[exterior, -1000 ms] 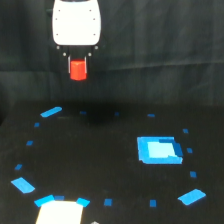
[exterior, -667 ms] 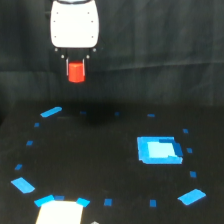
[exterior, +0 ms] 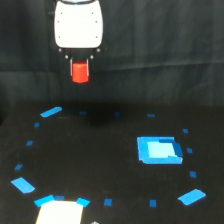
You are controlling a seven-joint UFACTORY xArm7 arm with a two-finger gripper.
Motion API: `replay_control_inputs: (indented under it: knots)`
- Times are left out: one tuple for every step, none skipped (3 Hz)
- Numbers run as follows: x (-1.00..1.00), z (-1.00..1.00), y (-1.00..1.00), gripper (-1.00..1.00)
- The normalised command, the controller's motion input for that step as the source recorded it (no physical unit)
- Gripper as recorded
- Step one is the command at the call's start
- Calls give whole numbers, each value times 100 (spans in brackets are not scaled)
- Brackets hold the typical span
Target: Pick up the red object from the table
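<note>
- Hanging high at the exterior view's upper left, white end effector (exterior: 80, 70) clamped on the red block (exterior: 80, 72), fingers on either side.
- Block well clear of the black desk (exterior: 100, 165), against the dark curtain (exterior: 165, 55).
- Large blue rectangle (exterior: 158, 149) right of centre on the desk.
- Small blue tape marks ring the surface; pale patch (exterior: 60, 211) at near left edge.

No legible text, labels, brands or numbers anywhere; blue tape marks (exterior: 159, 150) plain, too blurred for detail.
</note>
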Motion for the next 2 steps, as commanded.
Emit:
replay_control_inputs:
  knots:
    - [26, -20, -5, -100]
    - [-2, 26, 9, -100]
